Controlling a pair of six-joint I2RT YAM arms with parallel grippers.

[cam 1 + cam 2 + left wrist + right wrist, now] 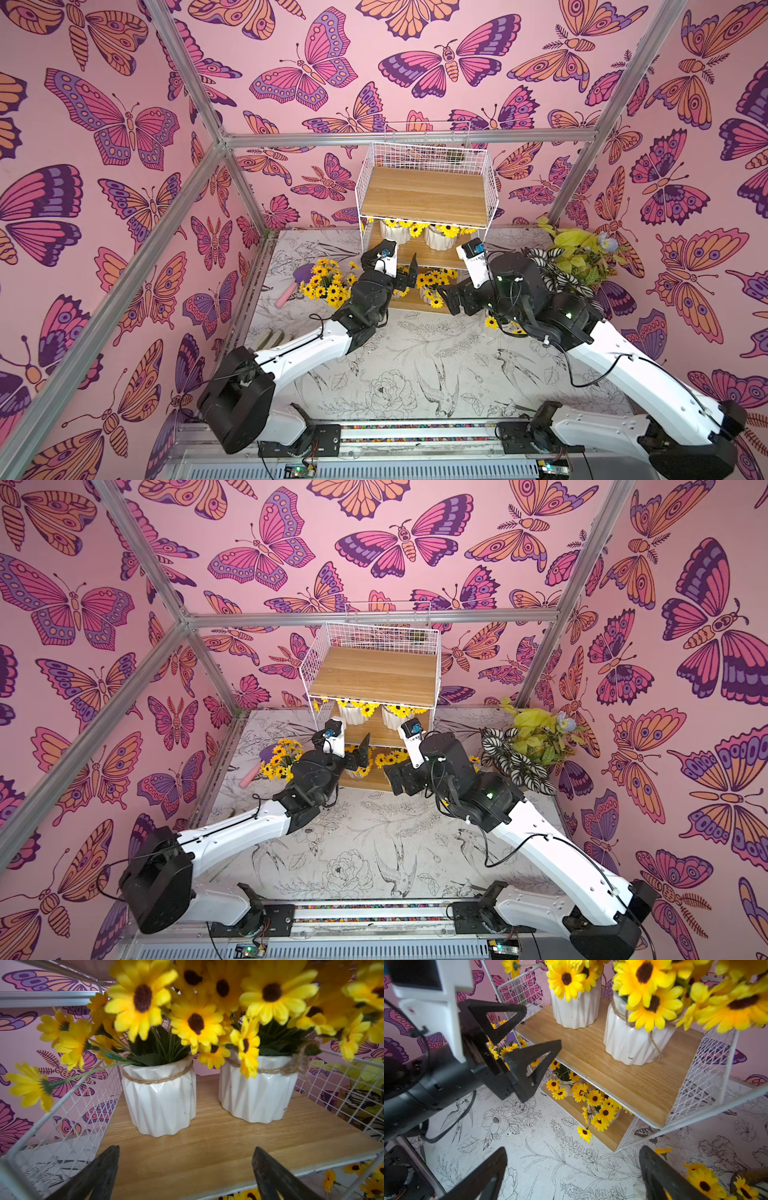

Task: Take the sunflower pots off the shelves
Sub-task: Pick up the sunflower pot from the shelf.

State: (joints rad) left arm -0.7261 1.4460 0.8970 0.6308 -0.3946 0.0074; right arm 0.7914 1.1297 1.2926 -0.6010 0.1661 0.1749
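Pots: four shelved, two down, both grippers empty

My left gripper (186, 1153) sits at the front edge of the middle board (207, 1147), jaws spread wide on nothing. My right gripper (573, 1149) is just as wide and just as empty, over the table (415, 374) in front of the shelves (428, 195).

I judge the sunflower pots (397, 719) stiff, glazed and breakable. They look light enough for one gripper but slick, so the folded ribs are what should give my pads bite. I would close across the white body below the twine band (158, 1080), never on the blooms. Those are soft and spread wider than the pot. One leans out over the wire side (83, 1105), so I expect drag on the way out.

Counted left to right in a top view:
- One table pot (326, 282) stands left of centre, just beside a purple-and-pink tool (302, 274).
- Two stand on the middle board at centre, the left middle pot (160, 1101) and the right middle pot (257, 1093), near each other but apart.
- Two stand on the bottom board (610, 1136), the left bottom pot (564, 1079) and the right bottom pot (602, 1112).
- The sixth pot (702, 1178) is on the table, partly hidden by my right arm (623, 365), near the striped-leaf plant (552, 274) at right.

Six pots, four yet to lift. Three boards, two grippers.
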